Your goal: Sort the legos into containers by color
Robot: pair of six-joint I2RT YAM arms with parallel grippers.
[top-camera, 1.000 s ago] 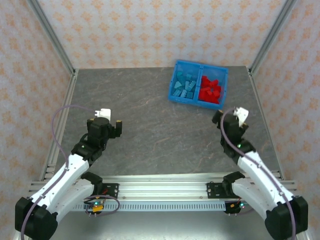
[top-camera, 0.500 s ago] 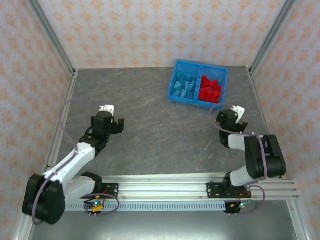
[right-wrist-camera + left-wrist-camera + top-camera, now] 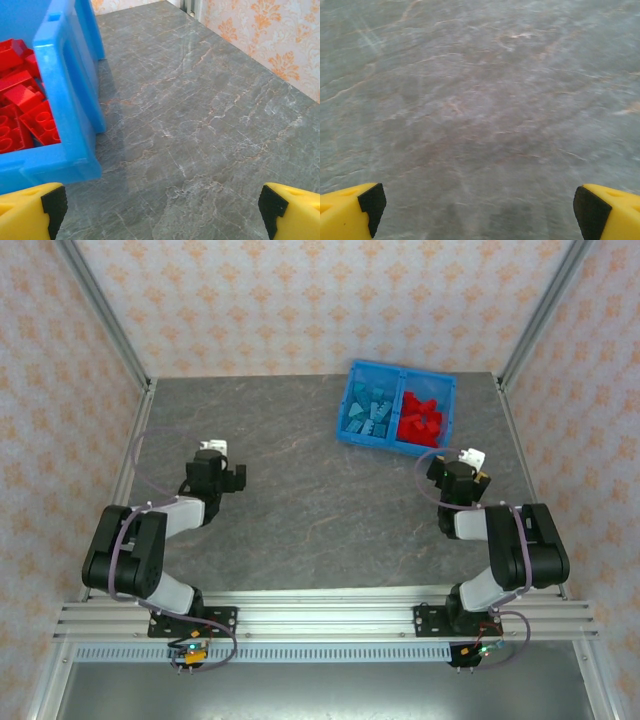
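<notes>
The blue bin (image 3: 399, 373) stands at the back right of the table. Its left container (image 3: 352, 398) holds teal legos (image 3: 368, 412); its right container (image 3: 447, 410) holds red legos (image 3: 420, 420). My left gripper (image 3: 213, 464) hovers over bare table at the left, open and empty, with grey stone between its yellow fingertips (image 3: 350, 210). My right gripper (image 3: 460, 470) sits just in front of the bin's right end, also open and empty. In the right wrist view the bin's near wall (image 3: 65, 105) and the red legos (image 3: 20, 115) lie at the left of the gripper (image 3: 162, 210).
The grey marble table (image 3: 300, 510) is fenced by patterned walls and aluminium posts (image 3: 105, 320). A metal rail (image 3: 320, 605) runs along the near edge by the arm bases. Bare stone lies right of the bin (image 3: 210, 110).
Both arms have folded back, elbows drawn in toward their bases. The left gripper came down and slightly toward the back, the right came down too. Both stayed open.
</notes>
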